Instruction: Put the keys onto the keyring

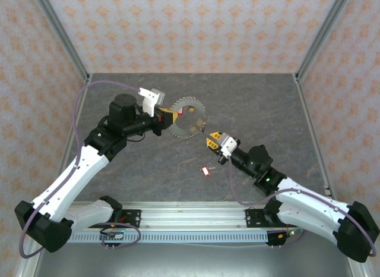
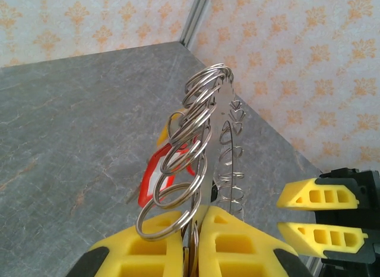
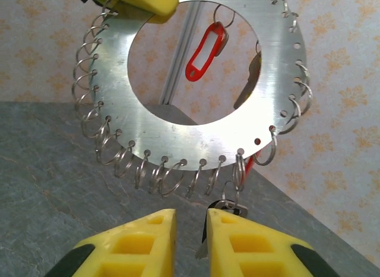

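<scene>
Right gripper (image 3: 191, 222), jaws narrowly apart, is near a key (image 3: 224, 206), not touching it. Left gripper (image 2: 191, 238) clamps the ring-edged keyring (image 3: 178, 134).

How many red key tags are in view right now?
3 red tags. One hangs from the keyring, seen through its hole; a second peeks from behind its lower rim above the right gripper; a third lies loose on the table. More may be hidden.

No readable text, label or number anywhere.
</scene>
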Tool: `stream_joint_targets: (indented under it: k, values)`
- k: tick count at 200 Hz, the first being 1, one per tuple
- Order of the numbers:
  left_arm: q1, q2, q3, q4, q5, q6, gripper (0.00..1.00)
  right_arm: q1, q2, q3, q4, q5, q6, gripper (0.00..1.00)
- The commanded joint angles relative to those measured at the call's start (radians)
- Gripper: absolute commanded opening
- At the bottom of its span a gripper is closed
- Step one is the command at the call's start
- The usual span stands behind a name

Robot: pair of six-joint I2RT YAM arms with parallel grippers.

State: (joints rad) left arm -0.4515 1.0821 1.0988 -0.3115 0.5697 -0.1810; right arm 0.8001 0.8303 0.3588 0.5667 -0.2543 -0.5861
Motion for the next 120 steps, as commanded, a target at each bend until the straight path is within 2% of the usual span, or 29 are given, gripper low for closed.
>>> stream_joint_targets:
  k: [1,120]
  values:
    - [-0.003,-0.017,0.047,0.024,0.028,0.016,0.0,0.024,0.023,0.023,0.054,0.01,-0.052,0.19]
    - [-0.003,-0.038,0.032,0.062,0.071,-0.019,0.0,0.052,0.11,0.028,0.136,0.032,-0.064,0.18]
